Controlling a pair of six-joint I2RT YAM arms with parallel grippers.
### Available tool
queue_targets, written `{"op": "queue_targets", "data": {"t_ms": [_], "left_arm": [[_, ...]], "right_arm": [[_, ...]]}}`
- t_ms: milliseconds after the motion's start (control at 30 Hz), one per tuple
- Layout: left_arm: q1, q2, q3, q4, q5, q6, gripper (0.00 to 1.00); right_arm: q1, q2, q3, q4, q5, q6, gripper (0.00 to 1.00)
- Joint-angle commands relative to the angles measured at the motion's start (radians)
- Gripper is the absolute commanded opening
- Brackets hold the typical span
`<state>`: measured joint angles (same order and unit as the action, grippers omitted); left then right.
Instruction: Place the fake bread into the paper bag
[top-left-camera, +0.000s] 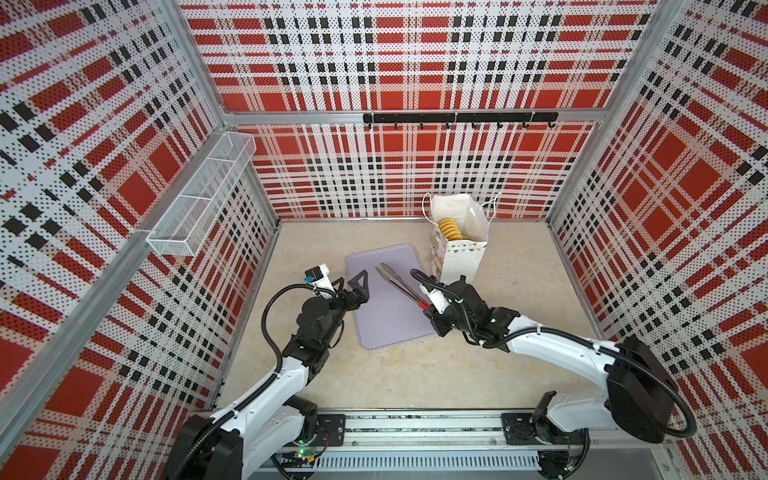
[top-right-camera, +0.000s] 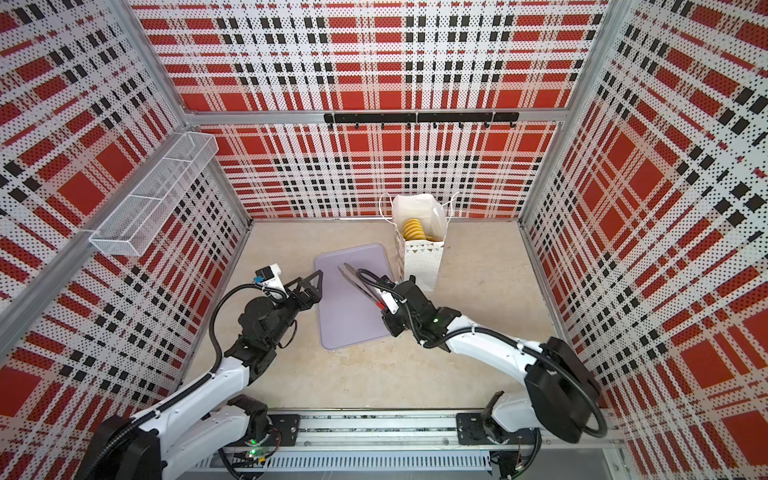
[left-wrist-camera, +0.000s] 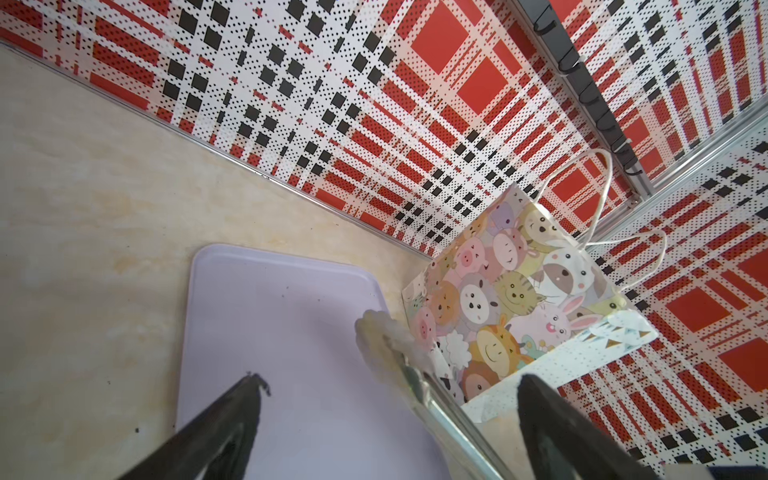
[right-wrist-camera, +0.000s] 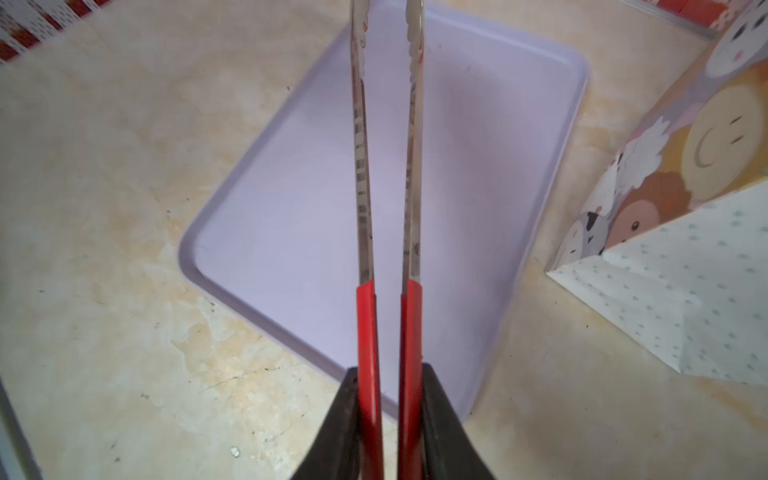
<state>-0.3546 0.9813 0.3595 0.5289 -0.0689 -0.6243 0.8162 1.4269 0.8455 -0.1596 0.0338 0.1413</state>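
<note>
A striped yellow fake bread (top-left-camera: 451, 228) (top-right-camera: 414, 229) lies inside the upright paper bag (top-left-camera: 459, 259) (top-right-camera: 422, 266), which stands at the back, right of the lavender tray (top-left-camera: 386, 328) (top-right-camera: 345, 328). My right gripper (top-left-camera: 428, 307) (right-wrist-camera: 388, 374) is shut on the red handles of the metal tongs (top-left-camera: 397, 284) (right-wrist-camera: 386, 166). The tong tips hang over the bare tray (right-wrist-camera: 291, 208) with nothing between them. My left gripper (top-left-camera: 351, 282) (left-wrist-camera: 390, 378) stands open at the tray's left edge, holding nothing. The bag's cartoon-animal side (left-wrist-camera: 519, 299) (right-wrist-camera: 685, 137) faces both wrist cameras.
A white wire-mesh basket (top-left-camera: 199, 199) hangs on the left wall. A black hook rail (top-left-camera: 459, 118) runs along the back wall. Plaid walls close in three sides, and the arms' base rail (top-left-camera: 415, 432) runs along the front.
</note>
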Motion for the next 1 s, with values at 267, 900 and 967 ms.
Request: {"op": "queue_targets", "data": {"t_ms": [267, 900, 967], "left_arm": [[0.038, 0.057, 0.016, -0.014, 0.023, -0.006, 0.98], [0.049, 0.019, -0.004, -0.017, -0.050, 0.003, 0.98], [0.071, 0.011, -0.005, -0.039, -0.110, -0.006, 0.98]], "right_arm": [[0.069, 0.309, 0.166, -0.069, 0.126, 0.083, 0.27], [0.071, -0.284, -0.108, 0.117, 0.441, 0.143, 0.66], [0.024, -0.395, -0.164, 0.139, 0.500, 0.154, 0.73]]}}
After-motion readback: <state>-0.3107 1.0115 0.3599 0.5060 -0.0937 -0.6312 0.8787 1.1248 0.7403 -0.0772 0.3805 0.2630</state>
